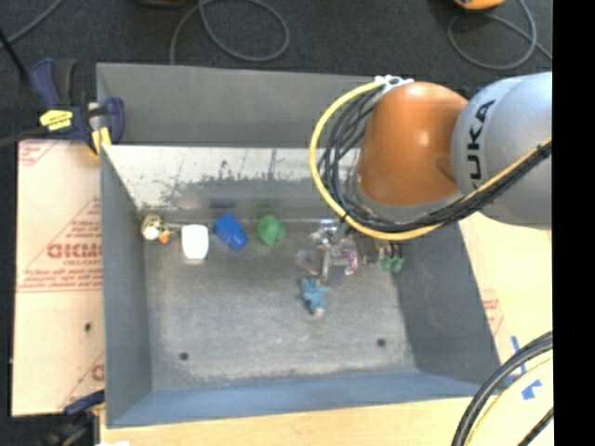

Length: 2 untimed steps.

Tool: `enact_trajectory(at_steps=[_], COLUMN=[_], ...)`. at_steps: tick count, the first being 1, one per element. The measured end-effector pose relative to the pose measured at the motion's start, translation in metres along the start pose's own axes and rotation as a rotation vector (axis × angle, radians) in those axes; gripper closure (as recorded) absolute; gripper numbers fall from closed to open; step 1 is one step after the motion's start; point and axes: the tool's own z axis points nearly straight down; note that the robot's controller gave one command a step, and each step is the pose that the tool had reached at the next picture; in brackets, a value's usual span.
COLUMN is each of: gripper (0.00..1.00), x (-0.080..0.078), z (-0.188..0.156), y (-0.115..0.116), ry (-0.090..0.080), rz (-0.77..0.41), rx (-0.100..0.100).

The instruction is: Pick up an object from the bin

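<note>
Tool (327,249) hangs under the orange wrist cover (409,147), right of centre in the bin (125,342); apart or together, I cannot tell. Just off its 6 o'clock lies a small teal piece (314,296), long axis roughly 12-to-6. Green lump (270,230) sits out at 9 o'clock.

A small teal toy-like piece (314,296) is lying on the floor of the grey metal bin (232,323), right of centre. Along the back wall, a white block (194,242), a blue lump (230,231) and a green lump (271,230) are sitting in a row, well apart from it.
</note>
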Motion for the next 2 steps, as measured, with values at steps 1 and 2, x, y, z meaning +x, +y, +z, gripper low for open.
enact_trajectory(at_steps=[1,2], gripper=[1.00,1.00], x=[0.009,0.011], z=[-0.004,-0.033], y=[-0.005,-0.001], ry=[0.002,0.003], rz=[-0.009,0.040], rx=[0.000,-0.001])
